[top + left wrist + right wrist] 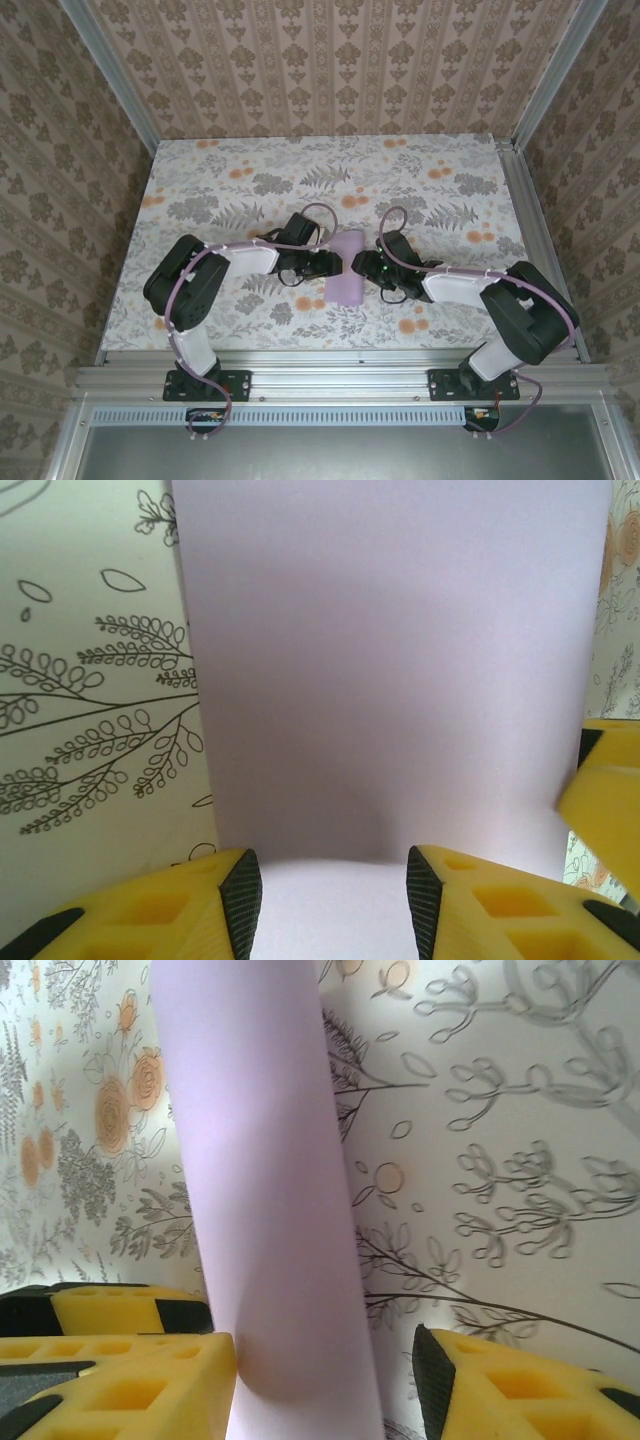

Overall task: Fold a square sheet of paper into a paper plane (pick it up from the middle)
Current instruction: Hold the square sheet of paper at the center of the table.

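A lab test cell dressed like a home: two robot arms [190, 285] bolted to a bare metal rail [340, 381], a flowered tablecloth [230, 180], wallpapered panels [340, 60] closing three sides.

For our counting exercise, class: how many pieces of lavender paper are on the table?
1. The lavender paper lies in the middle of the tablecloth, between the left fingers and the right fingers; it looks folded, so lower layers may be hidden.
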You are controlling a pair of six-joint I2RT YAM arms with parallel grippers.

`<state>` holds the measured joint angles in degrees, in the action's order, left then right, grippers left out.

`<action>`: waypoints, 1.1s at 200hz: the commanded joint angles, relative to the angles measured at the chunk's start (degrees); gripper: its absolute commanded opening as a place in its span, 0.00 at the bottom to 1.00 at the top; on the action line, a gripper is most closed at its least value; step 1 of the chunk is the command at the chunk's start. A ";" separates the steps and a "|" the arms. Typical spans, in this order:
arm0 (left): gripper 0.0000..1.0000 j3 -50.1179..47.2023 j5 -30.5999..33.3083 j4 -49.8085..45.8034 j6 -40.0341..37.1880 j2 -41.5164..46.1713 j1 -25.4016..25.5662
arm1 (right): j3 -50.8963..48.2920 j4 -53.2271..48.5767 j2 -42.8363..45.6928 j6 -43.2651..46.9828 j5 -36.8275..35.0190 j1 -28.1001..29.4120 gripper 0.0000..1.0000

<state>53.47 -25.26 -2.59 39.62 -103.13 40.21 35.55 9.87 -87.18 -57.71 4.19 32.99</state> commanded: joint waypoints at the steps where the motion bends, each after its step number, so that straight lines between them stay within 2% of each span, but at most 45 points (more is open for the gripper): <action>1: 0.47 0.43 1.14 -2.31 -1.91 -3.06 1.09 | 1.66 -7.47 1.82 4.48 -1.67 -1.03 0.53; 79: 0.46 1.57 -1.11 0.56 -0.34 -3.68 2.20 | 4.38 -7.85 -0.34 9.52 4.96 -2.36 0.53; 123: 0.45 2.24 -1.29 0.61 0.00 -3.68 2.85 | 4.68 -7.30 -0.83 10.69 6.42 -3.06 0.52; 160: 0.45 2.12 -2.16 1.88 0.99 -3.23 3.21 | 5.82 -12.05 -1.57 13.32 5.91 -3.82 0.48; 220: 0.45 1.96 -2.36 2.30 1.78 -1.25 3.74 | 6.69 -13.56 -3.52 16.93 6.19 -4.51 0.39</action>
<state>55.07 -26.83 0.08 40.47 -105.06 43.53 40.47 -0.84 -89.65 -43.70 9.56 28.95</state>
